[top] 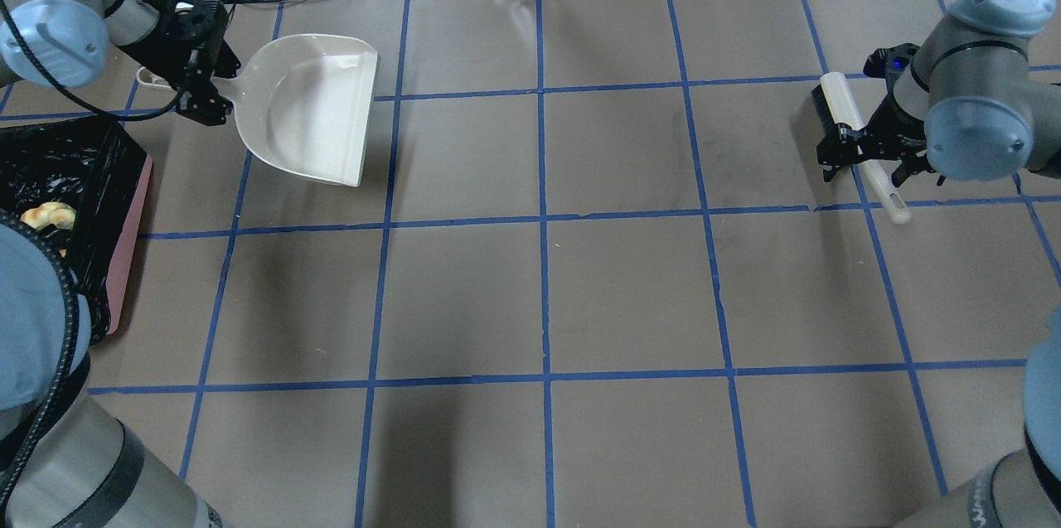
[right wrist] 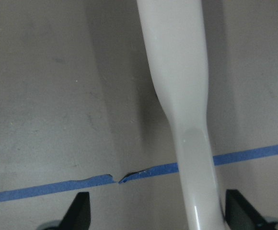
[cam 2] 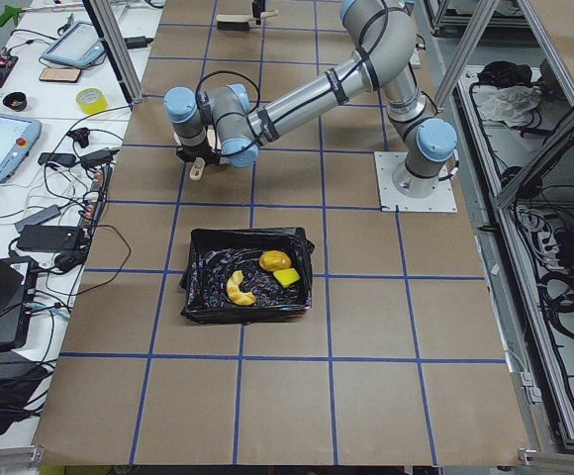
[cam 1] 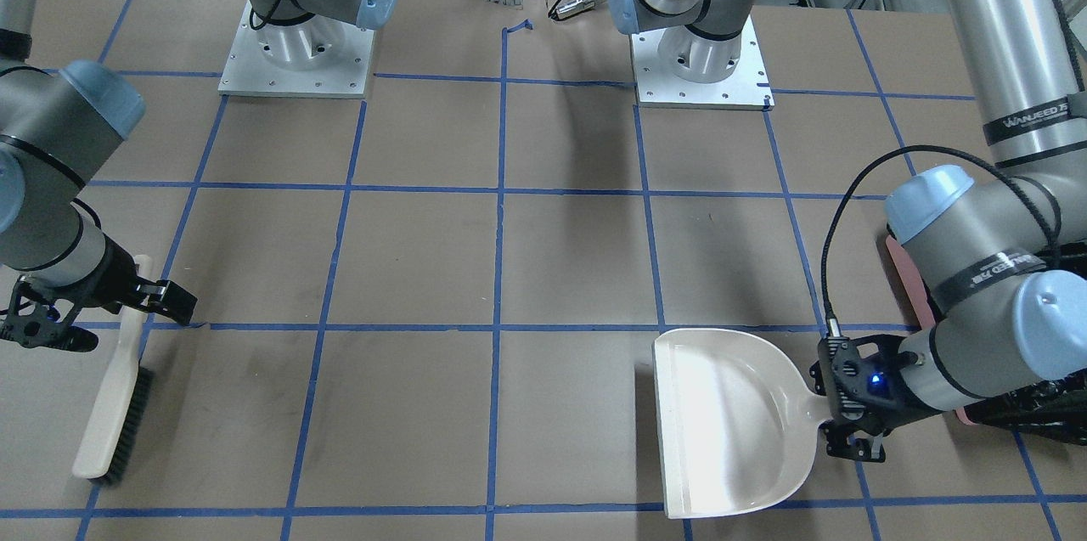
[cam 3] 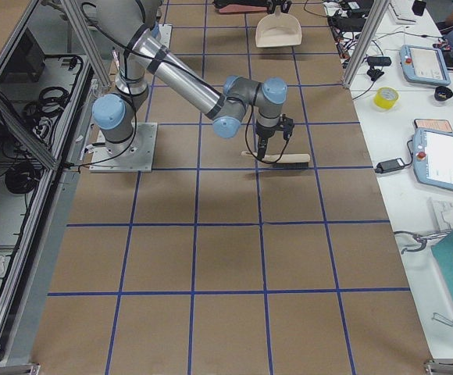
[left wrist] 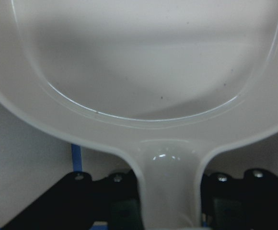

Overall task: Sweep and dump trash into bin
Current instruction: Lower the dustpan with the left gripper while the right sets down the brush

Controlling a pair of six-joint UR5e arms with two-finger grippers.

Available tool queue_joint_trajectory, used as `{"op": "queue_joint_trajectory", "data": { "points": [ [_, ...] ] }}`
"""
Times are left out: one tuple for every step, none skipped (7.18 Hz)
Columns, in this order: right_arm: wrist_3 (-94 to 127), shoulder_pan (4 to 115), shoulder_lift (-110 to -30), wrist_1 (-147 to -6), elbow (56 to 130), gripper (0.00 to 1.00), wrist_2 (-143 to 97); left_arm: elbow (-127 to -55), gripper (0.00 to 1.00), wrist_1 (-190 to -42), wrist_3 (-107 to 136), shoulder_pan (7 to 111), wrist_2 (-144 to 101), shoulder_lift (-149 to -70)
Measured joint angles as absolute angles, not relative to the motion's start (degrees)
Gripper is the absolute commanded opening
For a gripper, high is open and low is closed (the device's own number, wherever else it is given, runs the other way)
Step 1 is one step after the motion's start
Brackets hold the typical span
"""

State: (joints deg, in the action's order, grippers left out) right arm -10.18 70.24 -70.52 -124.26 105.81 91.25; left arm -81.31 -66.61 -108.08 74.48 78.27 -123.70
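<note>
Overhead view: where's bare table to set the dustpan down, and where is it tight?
The middle squares are bare, from the dustpan to the brush, and so is the near row. Tight: the left edge, with the bin and the left gripper, and round the right gripper at the brush.

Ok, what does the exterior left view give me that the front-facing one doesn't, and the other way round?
Exterior left only: the bin's inside, with the nugget, croissant piece and yellow-green block in it. Front-facing only: the dustpan's empty scoop. Both: the bin and the left gripper at the dustpan's handle.
</note>
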Motion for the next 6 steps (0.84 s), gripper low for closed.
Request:
{"op": "queue_joint_trajectory", "data": {
  "points": [
    [-10.1, 70.3, -70.8, -123.4, 105.4, 1.00, 91.3, -81.3, 0.00, -65.1, -107.2, 75.5, 78.4, -124.8],
    [-10.1, 70.3, -71.8, -121.0, 104.5, 1.00, 91.5, -81.4, 0.00, -64.2, -107.0, 76.0, 78.5, -125.6],
    [-10.1, 70.3, -73.4, -117.4, 103.2, 1.00, 91.9, -81.6, 0.00, -63.9, -107.5, 76.3, 78.6, -126.1],
    [-10.1, 70.3, -75.5, -113.1, 101.8, 1.00, 92.2, -81.9, 0.00, -63.6, -108.3, 76.3, 78.6, -126.6],
    [-10.1, 70.3, -77.9, -108.5, 100.4, 1.00, 92.5, -82.3, 0.35, -63.1, -108.7, 76.4, 78.6, -127.1],
    [-10.1, 70.4, -81.1, -104.1, 98.9, 1.00, 92.7, -82.6, 0.73, -62.7, -108.5, 76.5, 78.6, -127.4]
  ]
}}
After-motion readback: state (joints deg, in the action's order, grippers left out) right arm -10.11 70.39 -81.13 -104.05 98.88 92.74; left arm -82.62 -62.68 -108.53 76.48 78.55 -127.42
